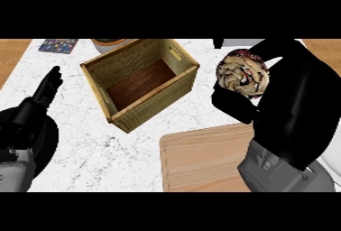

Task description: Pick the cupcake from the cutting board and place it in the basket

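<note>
Cream frosting swirled with dark brown tops the cupcake (243,74). Your right hand (293,103) has its fingers curled round it, clear of the wooden cutting board (200,160) and just to the right of the wicker basket (156,106). You appear to be in the carry step. Next, bring it left over the basket's open top, keep it above the near rim, lower it, and only then uncurl the fingers. Your left hand (43,92) rests with straight fingers at the left of the marble tabletop (100,149).
</note>
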Controlling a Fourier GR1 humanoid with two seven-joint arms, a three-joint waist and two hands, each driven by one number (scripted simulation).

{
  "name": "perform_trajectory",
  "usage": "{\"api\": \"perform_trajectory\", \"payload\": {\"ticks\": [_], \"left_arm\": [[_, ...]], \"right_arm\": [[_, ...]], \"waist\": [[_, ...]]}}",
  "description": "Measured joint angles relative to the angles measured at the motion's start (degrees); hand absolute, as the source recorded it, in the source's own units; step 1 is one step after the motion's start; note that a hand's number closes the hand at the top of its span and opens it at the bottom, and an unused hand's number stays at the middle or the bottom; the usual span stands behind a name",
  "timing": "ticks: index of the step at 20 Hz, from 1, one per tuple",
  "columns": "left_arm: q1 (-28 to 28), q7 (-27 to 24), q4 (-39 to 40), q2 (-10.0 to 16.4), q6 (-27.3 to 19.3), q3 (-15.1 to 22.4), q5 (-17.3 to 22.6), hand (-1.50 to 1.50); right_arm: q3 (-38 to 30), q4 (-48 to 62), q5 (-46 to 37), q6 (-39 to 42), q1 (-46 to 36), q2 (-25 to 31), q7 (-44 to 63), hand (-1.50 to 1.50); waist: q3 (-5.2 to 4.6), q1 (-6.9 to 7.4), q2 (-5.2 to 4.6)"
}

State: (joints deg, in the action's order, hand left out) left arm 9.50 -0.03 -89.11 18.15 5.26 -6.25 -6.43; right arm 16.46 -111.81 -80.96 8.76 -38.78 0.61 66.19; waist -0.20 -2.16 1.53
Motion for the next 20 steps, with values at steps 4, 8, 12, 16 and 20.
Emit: {"api": "perform_trajectory", "payload": {"ticks": [4,8,12,16,20], "left_arm": [[1.13,0.08,-0.33,-0.52,0.37,0.84,-0.07,0.00],[2.08,-0.46,0.15,-1.21,0.47,2.02,-0.73,0.00],[3.37,-0.42,0.92,-1.56,0.72,2.70,-1.02,0.00],[4.26,-0.54,1.47,-1.97,0.73,3.16,-1.30,0.00],[5.11,-1.01,2.11,-2.22,0.69,3.42,-1.60,0.00]], "right_arm": [[0.64,0.86,1.18,2.49,-11.13,-0.11,2.13,1.50],[-2.78,6.61,5.49,3.33,-21.83,-0.14,3.16,1.50],[-7.17,14.99,9.78,3.65,-30.51,-0.16,3.33,1.50],[-11.43,24.92,12.89,2.65,-38.32,-0.18,3.32,1.50],[-15.67,34.66,15.03,1.18,-44.02,-0.17,2.85,1.50]], "waist": [[0.00,1.96,-0.58],[-0.04,3.36,-0.93],[-0.07,4.30,-1.25],[-0.09,5.19,-1.57],[-0.10,5.67,-1.87]]}}
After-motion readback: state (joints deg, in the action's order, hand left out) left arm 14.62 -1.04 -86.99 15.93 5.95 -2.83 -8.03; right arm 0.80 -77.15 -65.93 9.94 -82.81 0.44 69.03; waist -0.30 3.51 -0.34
